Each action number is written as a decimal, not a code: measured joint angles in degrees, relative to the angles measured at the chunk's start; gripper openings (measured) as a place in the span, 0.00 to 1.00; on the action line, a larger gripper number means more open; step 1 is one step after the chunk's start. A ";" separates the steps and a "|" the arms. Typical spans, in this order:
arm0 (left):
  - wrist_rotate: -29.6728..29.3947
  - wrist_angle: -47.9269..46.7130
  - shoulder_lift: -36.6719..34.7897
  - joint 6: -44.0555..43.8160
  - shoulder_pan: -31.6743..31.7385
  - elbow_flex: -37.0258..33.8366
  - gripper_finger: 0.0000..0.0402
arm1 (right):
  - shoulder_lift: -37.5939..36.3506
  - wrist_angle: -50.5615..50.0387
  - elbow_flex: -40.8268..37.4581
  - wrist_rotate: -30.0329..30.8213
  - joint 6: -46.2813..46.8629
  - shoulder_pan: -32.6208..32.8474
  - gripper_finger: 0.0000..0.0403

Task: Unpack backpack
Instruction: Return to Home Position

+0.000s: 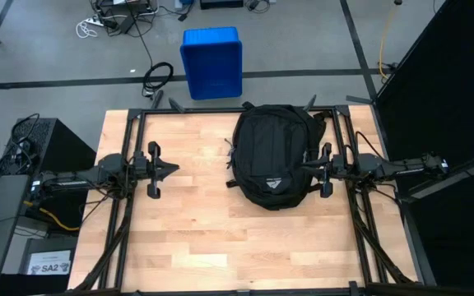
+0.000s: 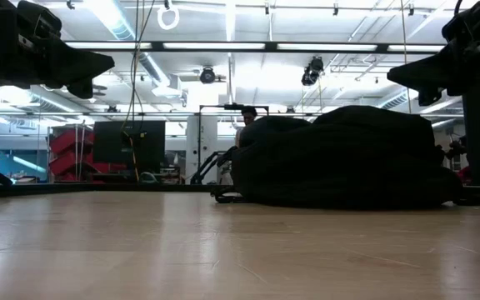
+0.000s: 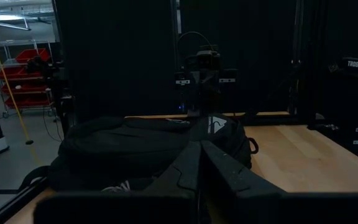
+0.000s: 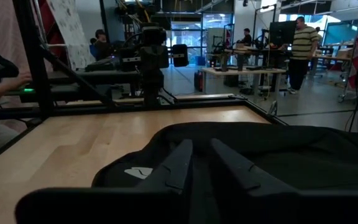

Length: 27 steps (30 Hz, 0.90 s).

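The black backpack [image 1: 274, 156] lies flat on the wooden table [image 1: 188, 238], right of the middle. Its front faces up, with the white triangular logo [image 1: 271, 182] toward the near edge. The logo also shows in the left wrist view [image 3: 216, 124] and the right wrist view [image 4: 138, 173]. My right gripper [image 1: 303, 167] is slightly open and points level, its tips hanging just above the backpack's right side [image 2: 398, 77]. My left gripper [image 1: 175, 169] is shut, held level above bare wood left of the backpack.
A blue plastic crate [image 1: 212, 62] stands on the floor beyond the table's far edge. Black frame rails [image 1: 130, 148] run along both side edges. Bare wood [image 1: 196, 205] lies left of and in front of the backpack. People [image 4: 302, 43] work in the room behind.
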 joint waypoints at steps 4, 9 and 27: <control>0.00 0.00 0.02 -0.01 -0.02 0.00 0.00 | 0.00 -0.01 0.00 0.00 0.00 0.00 0.10; 0.00 0.01 0.00 0.01 0.00 0.00 0.00 | -0.01 -0.01 0.00 0.00 0.00 0.00 0.10; 0.00 0.01 0.01 0.02 -0.01 0.00 0.00 | 0.00 -0.02 0.00 0.00 0.00 0.00 0.07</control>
